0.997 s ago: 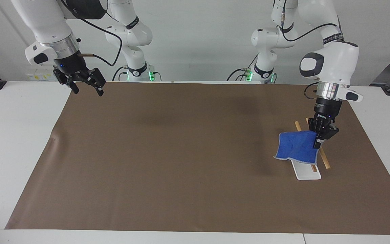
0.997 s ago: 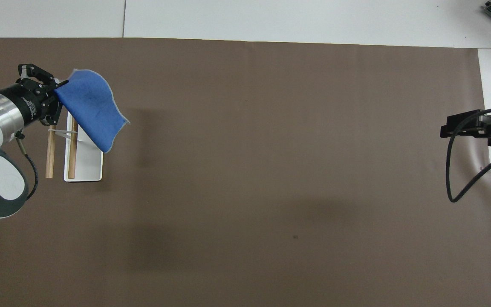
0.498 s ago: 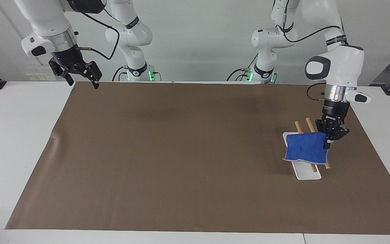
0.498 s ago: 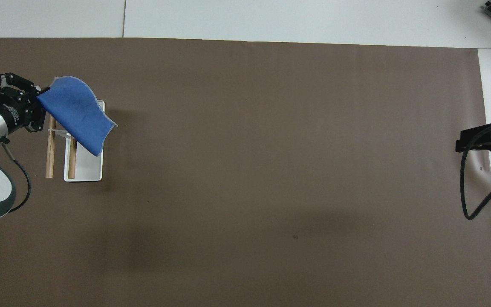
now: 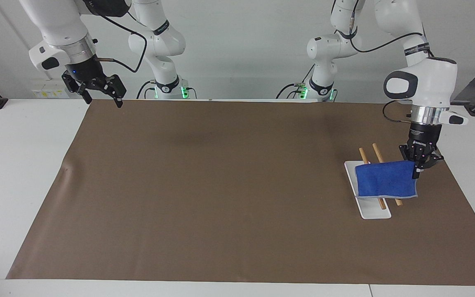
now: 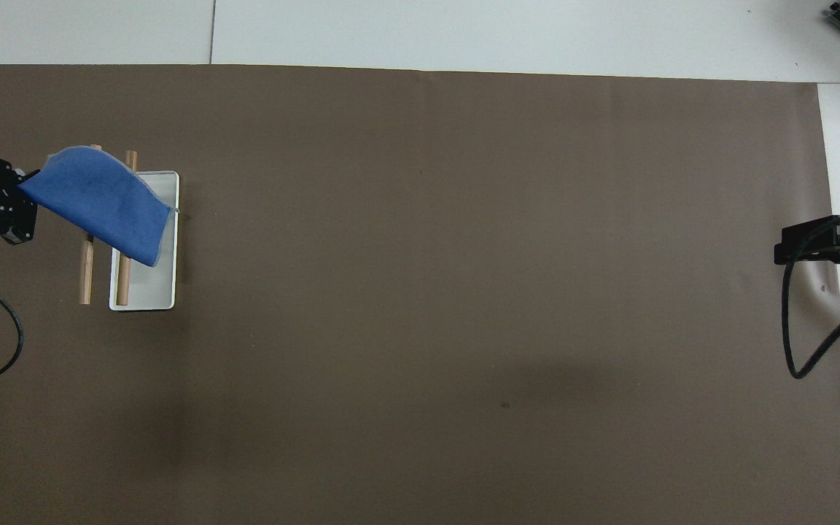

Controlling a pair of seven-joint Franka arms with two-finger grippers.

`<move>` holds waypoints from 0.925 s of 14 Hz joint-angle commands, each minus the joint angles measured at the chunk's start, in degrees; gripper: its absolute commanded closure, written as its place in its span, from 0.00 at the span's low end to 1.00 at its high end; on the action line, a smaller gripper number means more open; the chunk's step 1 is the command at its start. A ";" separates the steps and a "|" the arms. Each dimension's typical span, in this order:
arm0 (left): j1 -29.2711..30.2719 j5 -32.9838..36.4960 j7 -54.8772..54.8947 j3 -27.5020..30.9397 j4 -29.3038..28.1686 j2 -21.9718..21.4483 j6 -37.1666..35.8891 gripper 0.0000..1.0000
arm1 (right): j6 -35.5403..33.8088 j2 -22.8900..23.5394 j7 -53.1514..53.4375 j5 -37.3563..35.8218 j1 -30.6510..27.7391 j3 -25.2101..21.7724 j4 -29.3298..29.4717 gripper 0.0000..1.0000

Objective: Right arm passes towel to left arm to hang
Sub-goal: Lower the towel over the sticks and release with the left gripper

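Now, the hanging step: the pass between the arms looks finished, and the towel is being brought to the rack at the left arm's end of the surface.
Landmark: a small rack (image 5: 379,181) of two wooden rails on a white base (image 5: 372,211), standing on the brown mat (image 5: 221,185).
Towel: the towel (image 5: 386,180) is hanging in the air as a flat blue sheet, draping down across the rack's rails; whether its lower edge is touching them I cannot tell.
Left hand: the left hand (image 5: 419,168) is pinching the towel's upper corner, fingers closed on the cloth, just outside the rack's edge that faces the left arm's end of the surface.
Overhead check: the towel (image 6: 95,200) is covering the middle of both rails, with the left hand (image 6: 15,197) just beside the rack.
Right hand: the right hand (image 5: 99,93) is waiting in the air well apart from the rack, over the mat's edge at the right arm's end, fingers spread and carrying nothing.
Next move: probably lowering so the cloth is folding over a rail with a share on each side, then letting go.
Risk: releasing too early could let the towel slide onto the base.
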 commanded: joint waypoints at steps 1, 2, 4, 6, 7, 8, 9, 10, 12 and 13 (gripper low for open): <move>2.22 1.16 -1.54 -0.62 -2.07 -1.03 1.29 1.00 | 0.87 -0.79 -1.33 0.01 -0.30 0.47 -1.23 0.00; 2.75 1.16 -1.54 -0.62 -2.16 -1.03 1.29 1.00 | 1.49 -0.52 -0.98 0.10 -0.21 0.56 -1.14 0.00; 3.54 1.16 -1.63 -0.62 -3.03 -1.29 1.29 1.00 | 0.09 1.23 -0.80 0.01 -0.13 0.64 -0.27 0.00; 3.98 1.16 -1.80 -0.62 -3.04 -1.30 1.20 1.00 | 1.22 0.97 -0.62 0.01 0.05 0.82 -1.66 0.00; 4.42 1.16 -2.06 -0.62 -3.04 -1.30 1.20 1.00 | 2.71 0.10 -0.54 0.01 -0.03 0.82 -4.11 0.00; 4.51 1.16 -3.11 -0.62 -3.04 -1.30 1.20 1.00 | 3.94 -0.78 -0.36 0.01 -0.03 0.82 -5.87 0.00; 4.51 1.16 -3.99 -0.62 -3.04 -1.30 1.20 0.97 | 4.91 -1.22 -0.53 0.01 -0.03 0.91 -7.02 0.00; 4.60 1.16 -4.17 -0.62 -3.04 -1.30 1.03 0.95 | 5.01 -1.31 -0.97 0.01 0.05 0.91 -7.03 0.00; 4.86 1.16 -4.35 -0.62 -2.95 -1.30 0.85 0.88 | 4.31 -0.79 -1.24 0.01 -0.21 0.91 -5.81 0.00; 5.30 1.16 -4.35 -0.62 -2.86 -1.30 0.67 0.77 | 4.22 -0.79 -1.24 0.10 -0.65 0.91 -5.80 0.00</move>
